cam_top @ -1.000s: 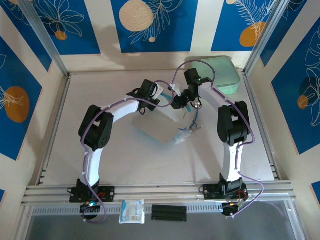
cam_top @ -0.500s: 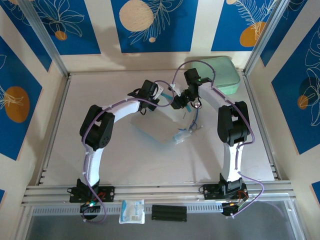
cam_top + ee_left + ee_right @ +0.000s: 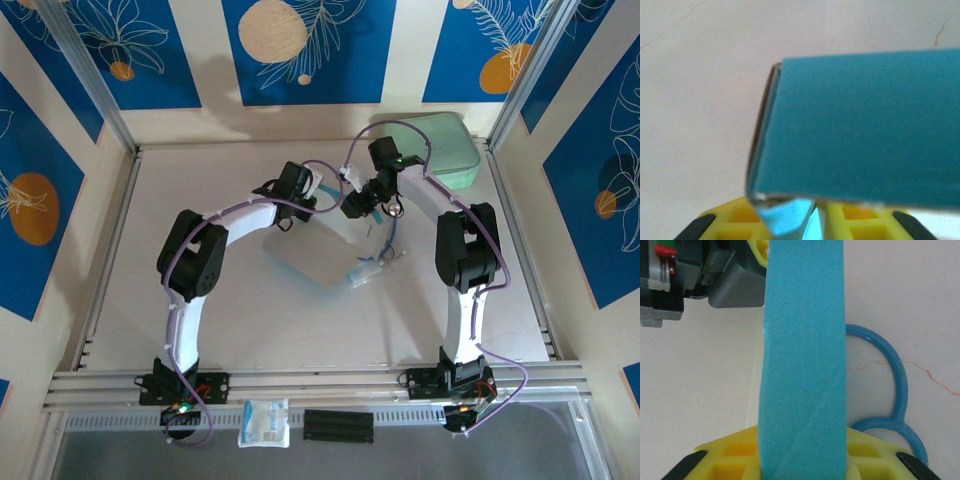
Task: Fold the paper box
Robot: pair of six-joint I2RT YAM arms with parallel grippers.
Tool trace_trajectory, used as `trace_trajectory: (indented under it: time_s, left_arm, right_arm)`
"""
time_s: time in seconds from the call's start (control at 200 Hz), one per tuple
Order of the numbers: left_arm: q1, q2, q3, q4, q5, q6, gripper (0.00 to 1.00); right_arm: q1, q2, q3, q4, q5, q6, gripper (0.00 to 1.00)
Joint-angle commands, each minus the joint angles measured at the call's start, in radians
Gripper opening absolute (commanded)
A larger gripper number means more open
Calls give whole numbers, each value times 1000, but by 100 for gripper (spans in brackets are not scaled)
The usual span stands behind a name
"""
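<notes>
The paper box (image 3: pixel 318 252) sits part-folded mid-table, grey-white with sky-blue panels. The right gripper (image 3: pixel 804 456) pinches a blue flap. Whether the left gripper (image 3: pixel 800 222) grips it, I cannot tell.

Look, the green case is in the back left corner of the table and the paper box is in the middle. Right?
Not quite: the top view shows the green case in the back right corner of the table. The paper box is in the middle.

- paper box (image 3: pixel 300 252): sky blue, grey-white reverse
- case (image 3: pixel 445 150): mint green
- wall panels (image 3: pixel 350 85): deep blue, white leaf outlines, orange and cream discs
- 2 arms (image 3: pixel 250 217): white, black joints
- table (image 3: pixel 260 325): off-white
</notes>
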Motion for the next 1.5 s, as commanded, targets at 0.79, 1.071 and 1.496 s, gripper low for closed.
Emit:
trace_trajectory:
  time_s: [0.79, 1.071, 1.496]
  left_arm:
    - [30, 22, -169, -168, 60, -17, 22]
    - [30, 21, -188, -143, 67, -17, 0]
    - [35, -97, -212, -33, 151, -25, 52]
  right_arm:
    - [20, -62, 6, -37, -45, -37, 23]
    - [26, -67, 19, -48, -42, -40, 23]
    - [33, -68, 17, -54, -38, -38, 23]
